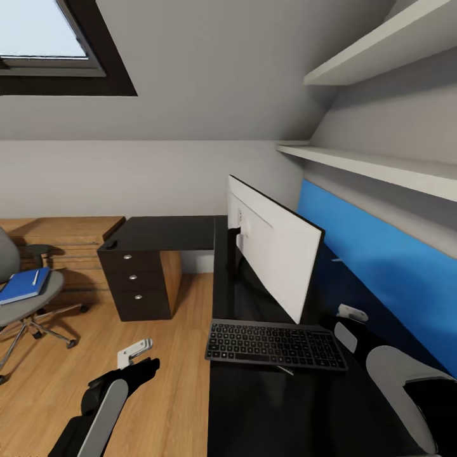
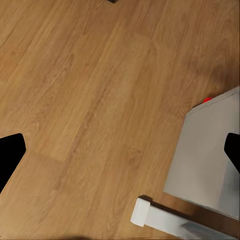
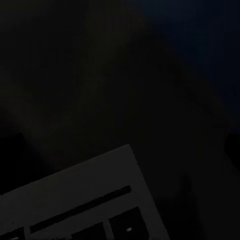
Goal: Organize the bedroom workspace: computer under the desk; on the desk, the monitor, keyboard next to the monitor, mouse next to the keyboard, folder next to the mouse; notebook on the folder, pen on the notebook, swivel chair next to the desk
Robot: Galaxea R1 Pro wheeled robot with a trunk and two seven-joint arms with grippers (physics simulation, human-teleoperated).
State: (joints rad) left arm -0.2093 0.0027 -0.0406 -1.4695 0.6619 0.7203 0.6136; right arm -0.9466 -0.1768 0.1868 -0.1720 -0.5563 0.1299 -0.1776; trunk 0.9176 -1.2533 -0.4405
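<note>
The keyboard (image 1: 276, 344) lies on the black counter (image 1: 266, 412) just in front of the monitor (image 1: 279, 254). The folder (image 1: 24, 285) waits on the chair (image 1: 25, 298), well apart. I think fetching it comes next. Roll slowly; the drawers (image 1: 136, 285) narrow the floor (image 1: 165, 381). The left hand (image 1: 134, 353) hangs released over floor. The right hand (image 1: 350, 315) is empty beside the keyboard.

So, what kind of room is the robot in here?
Probably an attic bedroom used as a home office: a skylight sits in a sloped ceiling, a black desk holds a monitor and a keyboard, and a swivel chair stands on the wood floor.
</note>
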